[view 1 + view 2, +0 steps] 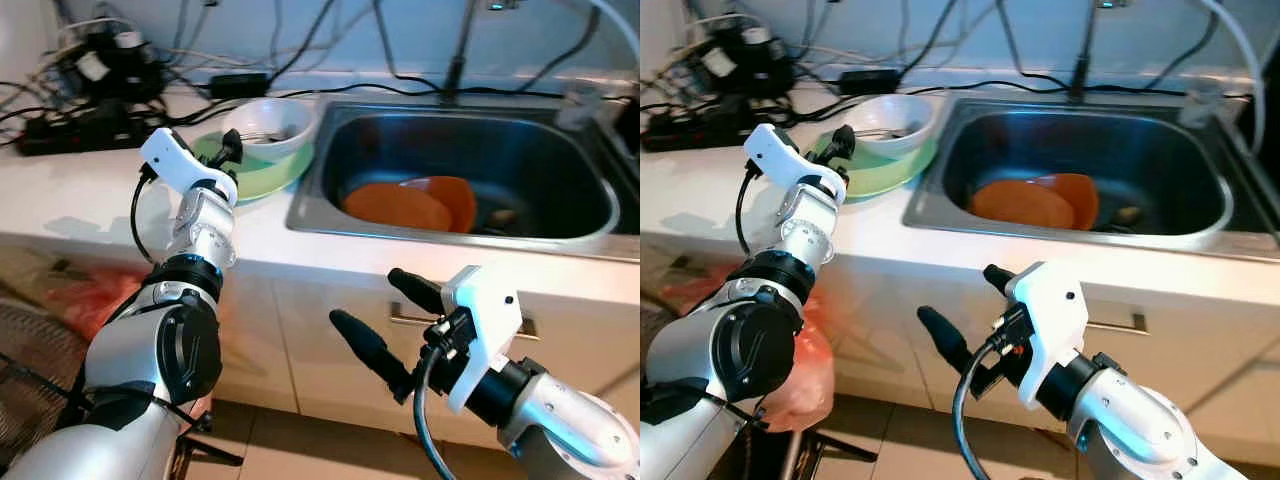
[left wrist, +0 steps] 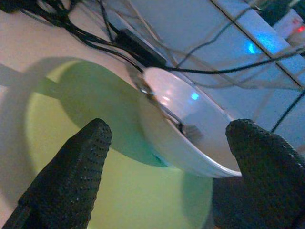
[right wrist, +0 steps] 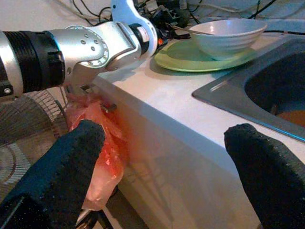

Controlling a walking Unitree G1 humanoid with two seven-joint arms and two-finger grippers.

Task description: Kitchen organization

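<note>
while my left arm reaches over the white counter (image 1: 90, 200), its left gripper (image 1: 228, 152) hovers at the near rim of the green plate (image 1: 270, 175) with both fingers spread apart and nothing between them. in the left wrist view the black fingertips (image 2: 71, 167) stand on either side of the white bowl (image 2: 186, 129), which sits on that plate toward the side nearest the sink; i can't tell whether either finger touches the plate or bowl. something metal, maybe a utensil, lies inside the bowl, but it is too small to name.

just right of the plate is the steel sink (image 1: 330, 205), and in its basin lie two orange plates (image 1: 400, 205), overlapping, with a small dark item beside them that i can't identify. a tangle of black cables and power strips (image 1: 90, 110) runs along the back of the counter to the left of the bowl.

my right gripper (image 1: 385, 320) is held a little above counter height, in front of the cabinet door with its metal handle (image 1: 405, 320). its two fingers are wide apart and hold nothing. from the right wrist view i see a red plastic bag (image 3: 102, 157) hanging low under the counter edge, below the left arm, and a fan grille (image 3: 28, 143) near it.
</note>
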